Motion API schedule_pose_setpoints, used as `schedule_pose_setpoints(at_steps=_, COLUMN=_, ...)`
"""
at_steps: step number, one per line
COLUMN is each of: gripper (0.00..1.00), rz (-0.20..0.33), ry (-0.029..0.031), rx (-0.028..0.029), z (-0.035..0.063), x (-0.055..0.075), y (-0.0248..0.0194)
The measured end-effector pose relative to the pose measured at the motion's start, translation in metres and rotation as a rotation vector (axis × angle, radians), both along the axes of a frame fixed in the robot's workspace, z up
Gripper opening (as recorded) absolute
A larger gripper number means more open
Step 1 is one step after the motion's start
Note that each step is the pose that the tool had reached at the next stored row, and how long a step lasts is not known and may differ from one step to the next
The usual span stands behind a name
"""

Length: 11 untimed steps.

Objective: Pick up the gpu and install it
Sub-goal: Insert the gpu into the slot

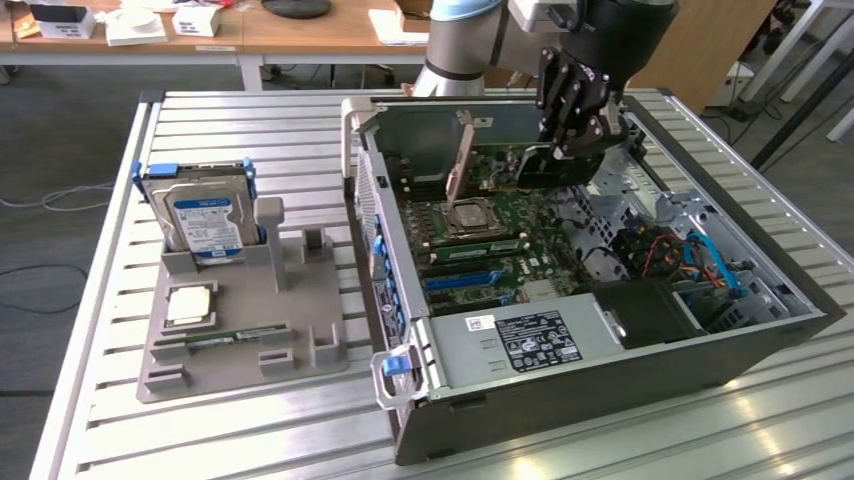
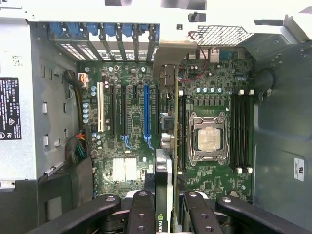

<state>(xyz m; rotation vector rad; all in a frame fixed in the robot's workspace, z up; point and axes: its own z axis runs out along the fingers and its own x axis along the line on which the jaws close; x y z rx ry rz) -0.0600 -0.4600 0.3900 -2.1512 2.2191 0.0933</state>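
**The gpu** (image 2: 165,161), a slim card seen edge-on, stands upright inside the open computer case (image 1: 747,330). It sits over the motherboard (image 2: 122,146), parallel to the expansion slots and just beside the blue slot (image 2: 146,109), an orientation that suits seating its lower edge. The gripper (image 2: 165,212) clamps it, fingers (image 2: 141,214) closed against both faces. The card's edge bears a logo, probably NVIDIA. The power supply (image 1: 534,340) label is illegible.

The claw (image 1: 577,152) grips the gpu (image 1: 534,172) edge-on over the motherboard (image 1: 541,245) inside the open computer case (image 1: 601,400).
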Motion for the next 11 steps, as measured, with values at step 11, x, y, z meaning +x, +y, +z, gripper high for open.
schedule_pose_setpoints(at_steps=11, gripper=0.27, rz=0.001, ry=0.0004, rx=0.0000, z=-0.0002, x=-0.0057, y=0.0000)
